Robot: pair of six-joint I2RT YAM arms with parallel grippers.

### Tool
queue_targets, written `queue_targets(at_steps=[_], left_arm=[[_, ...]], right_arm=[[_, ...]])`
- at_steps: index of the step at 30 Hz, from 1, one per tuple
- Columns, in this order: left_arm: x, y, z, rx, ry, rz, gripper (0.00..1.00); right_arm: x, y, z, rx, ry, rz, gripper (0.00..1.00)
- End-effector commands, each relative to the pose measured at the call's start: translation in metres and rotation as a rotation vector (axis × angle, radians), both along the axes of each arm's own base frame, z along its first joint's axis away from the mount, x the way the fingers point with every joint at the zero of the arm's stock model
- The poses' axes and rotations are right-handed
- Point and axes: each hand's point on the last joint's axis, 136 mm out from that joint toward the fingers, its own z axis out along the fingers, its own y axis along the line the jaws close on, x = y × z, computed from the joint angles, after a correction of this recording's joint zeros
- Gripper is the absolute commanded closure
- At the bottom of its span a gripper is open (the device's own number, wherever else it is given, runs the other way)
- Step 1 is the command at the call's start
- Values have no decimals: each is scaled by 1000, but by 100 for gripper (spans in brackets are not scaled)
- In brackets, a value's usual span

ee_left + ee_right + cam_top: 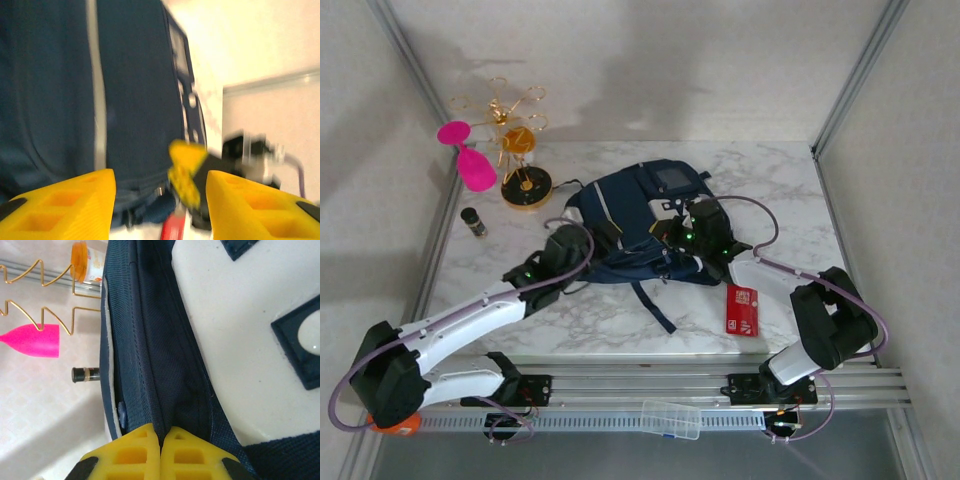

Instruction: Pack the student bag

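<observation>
The student bag [632,200], navy with thin white stripes, lies flat in the middle of the marble table. My right gripper [694,236] sits on its right side. In the right wrist view its yellow fingers [145,450] are shut on a fold of the bag's navy fabric [165,355], beside the white patch [250,340]. My left gripper [586,238] is at the bag's left edge. In the blurred left wrist view it [160,187] stands open, with nothing between its fingers and the bag's cloth [135,90] just ahead. Beyond it are the right gripper's yellow fingertips [186,170].
A gold wire stand [516,140] with an orange bottle, a pink paddle-shaped thing [472,166] and a small dark vial [473,221] are at the back left. A red packet [742,310] lies at the front right. A clear plastic case [670,418] rests on the rail.
</observation>
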Motion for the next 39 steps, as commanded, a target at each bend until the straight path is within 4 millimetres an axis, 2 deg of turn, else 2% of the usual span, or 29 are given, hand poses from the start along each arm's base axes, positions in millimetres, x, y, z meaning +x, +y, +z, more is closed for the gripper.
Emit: queue_targets(at_steps=[1,5,9,12,18,22,25,32,35,39], left_arm=[[-13,-10,-30,44,89,38,49],[-10,-37,-42,119,110,7,50],[1,-53,-47,225,124,11,51],[9,-45,-61,295,164,86,50],[20,-33,-79,308,185,202,52],[18,-29,-92,347,218,223,53],[19,-14,-102,380,238,258,54],[11,21,-100,397,228,331,66],[17,18,-95,367,204,294,66],[31,9,-80,364,141,264,65]], right_arm=[[6,14,50,122,-102,-16,100],[5,14,46,113,-87,-16,100],[3,15,44,110,-87,-9,100],[5,14,44,106,-94,-15,100],[4,17,42,117,-84,-7,100],[6,15,43,117,-89,-17,100],[8,16,46,124,-94,-19,100],[10,16,49,123,-106,-25,100],[11,18,49,128,-108,-21,100],[12,15,49,119,-114,-38,100]])
